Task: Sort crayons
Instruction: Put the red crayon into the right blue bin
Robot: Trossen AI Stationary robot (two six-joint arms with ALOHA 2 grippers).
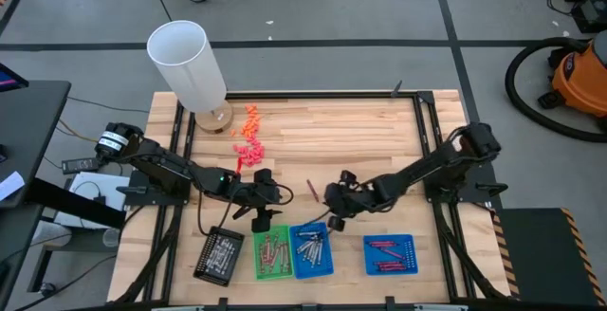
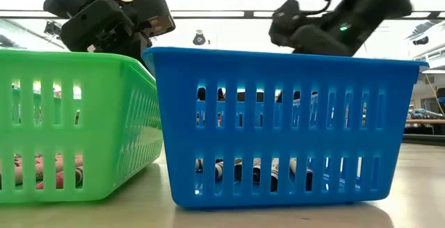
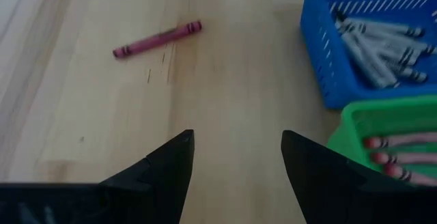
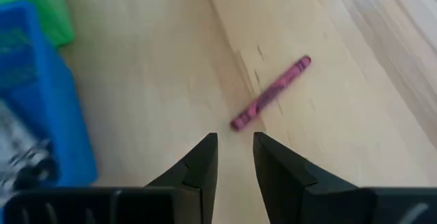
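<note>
The table (image 1: 332,121) is made of pale wood planks, smooth, with a soft matt look and thin grain lines. The green basket (image 2: 69,127) and the blue basket (image 2: 278,127) are shiny, smooth plastic with slots cut in their walls. The magenta crayon (image 4: 271,92) lying on the wood has a dull paper wrap around it. The grey crayons (image 3: 382,43) in the blue basket look paper-wrapped too, though they are a bit blurry. The left gripper (image 3: 235,162) has smooth, matt black fingers, likely plastic. The tall white tube (image 1: 188,63) looks smooth and matt.
</note>
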